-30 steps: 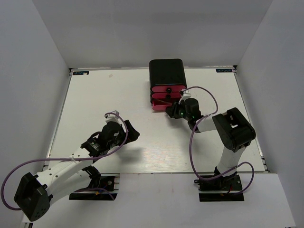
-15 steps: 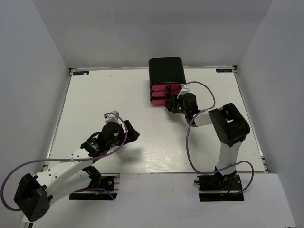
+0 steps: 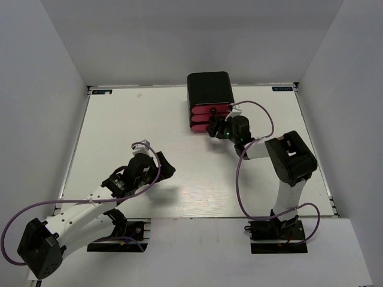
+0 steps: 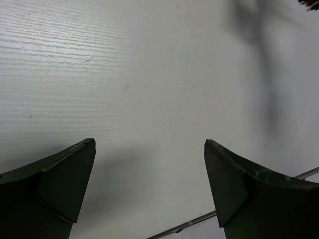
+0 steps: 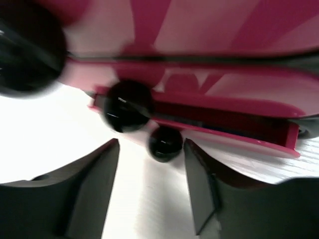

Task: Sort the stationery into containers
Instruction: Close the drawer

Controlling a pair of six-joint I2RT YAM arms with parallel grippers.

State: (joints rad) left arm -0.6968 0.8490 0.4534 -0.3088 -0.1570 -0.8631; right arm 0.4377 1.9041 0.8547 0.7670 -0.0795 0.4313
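The containers are three stacked pink-fronted drawers point(image 3: 207, 117) with black knobs, set in a black box point(image 3: 209, 89) at the table's far middle. My right gripper point(image 3: 213, 127) is open right at the drawer fronts. In the right wrist view the lowest knob point(image 5: 163, 142) sits just ahead of and between my open right gripper point(image 5: 151, 145) fingertips, below the middle knob point(image 5: 127, 105). The bottom drawer point(image 5: 224, 127) shows a thin dark gap. My left gripper point(image 3: 166, 169) is open and empty over bare table, as the left wrist view point(image 4: 149, 145) shows. No stationery is in view.
The white table point(image 3: 149, 119) is walled by grey panels on the left, right and back. Purple cables loop from both arms. A table edge strip point(image 4: 199, 219) shows near my left fingers.
My right gripper moved toward the drawers, and the bottom drawer, which stuck out further toward the arms before, now sits nearly flush. The left arm has not moved.
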